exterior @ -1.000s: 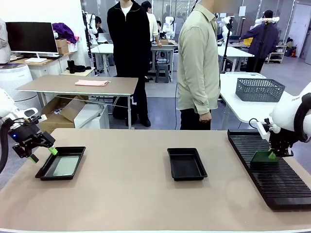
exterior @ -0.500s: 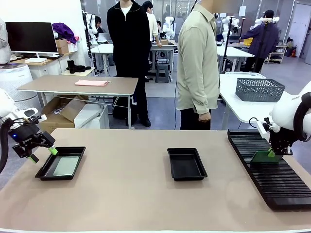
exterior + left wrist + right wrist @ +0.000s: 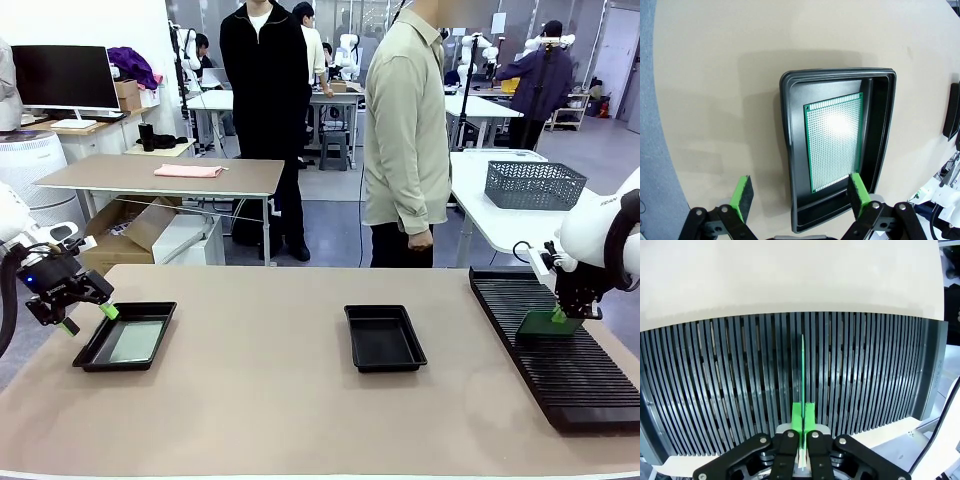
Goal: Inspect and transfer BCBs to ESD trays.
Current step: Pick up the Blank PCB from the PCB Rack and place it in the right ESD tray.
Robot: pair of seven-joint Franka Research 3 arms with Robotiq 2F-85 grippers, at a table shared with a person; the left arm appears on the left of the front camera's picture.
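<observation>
1. The left fingers (image 3: 107, 312) are spread wide apart and grip nothing. They hang just above the left side of the left tray (image 3: 92, 352).
2. In the left wrist view, one finger (image 3: 742, 197) is over the bare worktop (image 3: 715, 100) and the other over the tray's (image 3: 785, 125) end wall.
3. A green circuit board (image 3: 132, 341) lies flat on that tray's floor, at the worktop's (image 3: 260, 390) left.
4. The right fingers (image 3: 566, 308) are clamped together on the edge of a second green board (image 3: 545, 323).
5. Seen from the right wrist, this board (image 3: 803, 370) stands edge-on between the green pads (image 3: 797, 415), in line with the slots of the black rack (image 3: 715, 375).
6. I cannot tell whether its lower edge sits in a slot.
7. The rack (image 3: 580, 385) lies along the worktop's right side.
8. A second black tray (image 3: 385, 340) sits mid-worktop, well apart from both arms.
</observation>
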